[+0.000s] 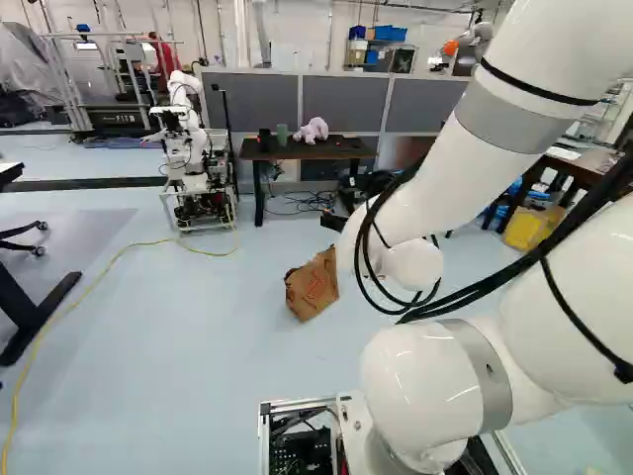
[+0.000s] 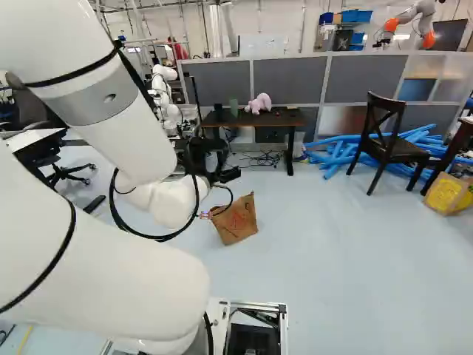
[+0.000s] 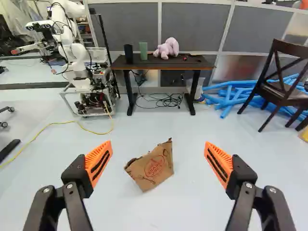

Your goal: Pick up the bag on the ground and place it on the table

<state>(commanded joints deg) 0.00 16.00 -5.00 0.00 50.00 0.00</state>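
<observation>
My gripper [image 2: 222, 175] shows only in part in the right base view, its black body beyond the white wrist. The wrist view has the gripper [image 3: 158, 144] open, its two orange-padded fingers wide apart with nothing held. A crumpled brown paper bag [image 3: 154, 167] with a red print lies tilted on the floor ahead, seen in the gap between the fingers and not touched. The same bag [image 1: 313, 285] is left of the arm in the left base view. Farther ahead, the dark table [image 3: 180, 61] carries a pink plush toy [image 3: 167, 48], a green cup [image 3: 143, 50] and a black cup [image 3: 128, 53].
Another robot [image 3: 77, 62] stands left of the table, with a yellow cable [image 3: 72, 121] trailing over the floor. Cables [image 3: 161, 100] lie beneath the table. Blue tubes [image 2: 336, 154] and a dark chair [image 2: 384, 144] are to its right. Grey partitions [image 2: 295, 81] rise behind.
</observation>
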